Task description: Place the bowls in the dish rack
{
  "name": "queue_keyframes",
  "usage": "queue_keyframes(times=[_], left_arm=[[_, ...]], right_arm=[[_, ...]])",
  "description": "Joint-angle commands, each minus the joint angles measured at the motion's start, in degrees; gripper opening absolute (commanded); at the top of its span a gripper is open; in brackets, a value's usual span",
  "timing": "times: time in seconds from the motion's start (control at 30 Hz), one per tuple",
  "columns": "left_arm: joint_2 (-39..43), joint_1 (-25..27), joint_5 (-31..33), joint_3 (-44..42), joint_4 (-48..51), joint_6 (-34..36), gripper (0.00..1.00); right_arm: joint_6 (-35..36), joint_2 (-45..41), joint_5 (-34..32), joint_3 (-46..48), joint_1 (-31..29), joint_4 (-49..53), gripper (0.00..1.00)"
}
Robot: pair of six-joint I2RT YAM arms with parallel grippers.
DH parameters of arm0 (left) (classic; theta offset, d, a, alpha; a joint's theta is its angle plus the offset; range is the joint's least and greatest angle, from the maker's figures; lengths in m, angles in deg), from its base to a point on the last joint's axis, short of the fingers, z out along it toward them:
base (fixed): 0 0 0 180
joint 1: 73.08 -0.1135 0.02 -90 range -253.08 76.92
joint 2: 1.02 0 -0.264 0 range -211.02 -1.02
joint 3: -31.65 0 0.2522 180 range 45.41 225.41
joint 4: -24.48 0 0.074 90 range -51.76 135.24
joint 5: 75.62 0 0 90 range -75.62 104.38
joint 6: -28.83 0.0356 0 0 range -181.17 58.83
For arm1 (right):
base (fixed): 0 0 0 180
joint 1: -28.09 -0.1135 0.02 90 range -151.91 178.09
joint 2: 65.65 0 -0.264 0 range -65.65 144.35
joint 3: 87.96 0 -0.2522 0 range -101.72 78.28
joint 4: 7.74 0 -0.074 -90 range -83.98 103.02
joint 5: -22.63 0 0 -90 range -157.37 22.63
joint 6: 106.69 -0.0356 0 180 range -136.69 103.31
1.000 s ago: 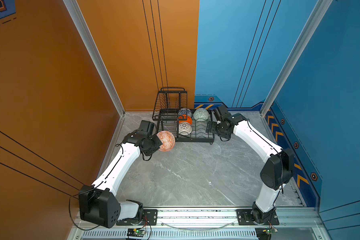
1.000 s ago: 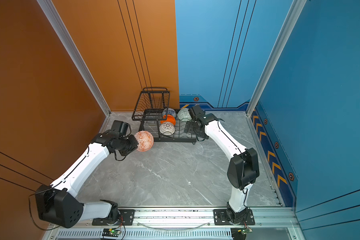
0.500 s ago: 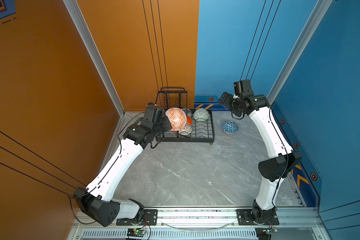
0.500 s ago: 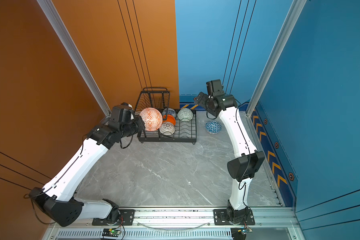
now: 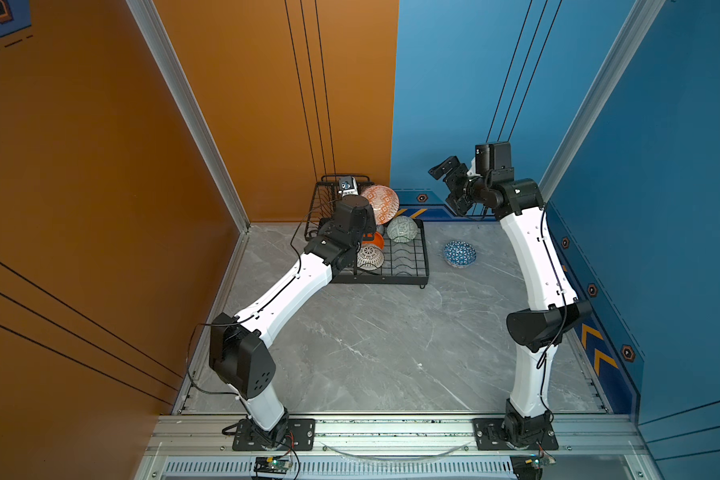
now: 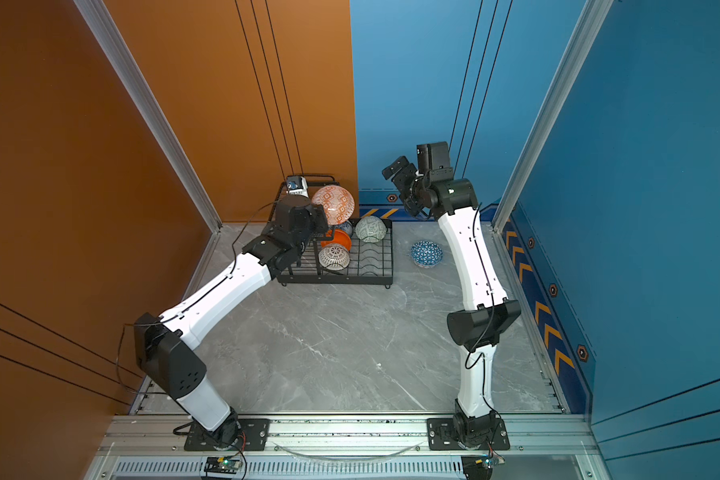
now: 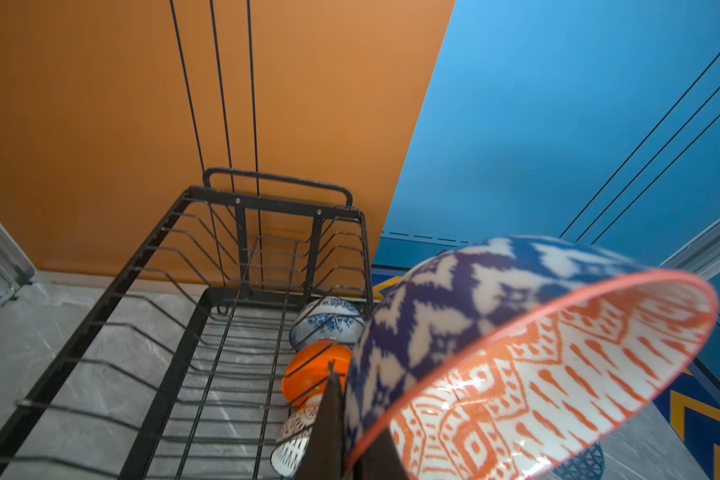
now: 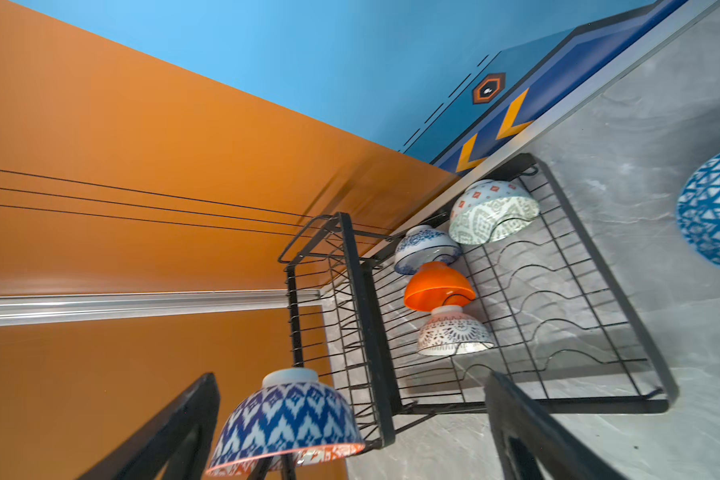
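1. While the left tool (image 7: 352, 444) is clamped on the rim of the orange-white geometric bowl (image 5: 380, 204), that bowl hangs tilted in the air. It is over the far left part of the dish rack (image 5: 425, 253), just beside the empty raised basket (image 5: 323, 203).
2. Four bowls already stand on edge in the lower tray (image 5: 404, 268). The blue-white floral bowl (image 8: 425, 249), plain orange bowl (image 5: 373, 240) and white lattice bowl (image 5: 370, 257) form a far-to-near row on its left side. The pale green bowl (image 5: 402, 228) sits at its far right.
3. The blue-white triangle bowl (image 5: 459, 253) lies on the bench (image 5: 371, 353) to the right of the rack, apart from it and apparently mouth up.
4. The right tool (image 5: 452, 187) is raised high at the far right with its jaws wide apart and nothing between them.
5. The step in hand looks like placing the fifth bowl, with one more left to fetch.
6. The next move calls for passing the held bowl to the open right tool, which can then lower it into a free place: the basket, or the open slots near and right of the pale green bowl. It should be turned on edge for a slot, and the tool should let go only once the wires bear it.
7. The loaded row lies directly beneath, so a straight drop risks knocking the floral or orange bowl.
8. After that, the right tool would need to come down on the triangle bowl's rim.
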Motion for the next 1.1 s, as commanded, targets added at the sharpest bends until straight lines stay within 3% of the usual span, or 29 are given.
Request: queue_keyframes(times=[0.0, 0.47, 1.07], left_arm=[[-1.4, 1.2, 3.5, 3.7, -12.4, 4.4, 0.00], [-14.8, 6.4, 10.9, 13.5, -22.9, 13.5, 0.00], [-17.1, 8.3, 10.0, 15.0, -24.2, 12.6, 0.00]], right_arm=[[-6.4, -2.7, 3.9, -1.0, -0.1, -5.0, 1.00], [-15.2, -1.3, 9.4, 0.7, -1.2, -13.7, 0.96], [-20.1, -1.6, 7.6, 8.8, -1.6, -19.6, 0.63]])
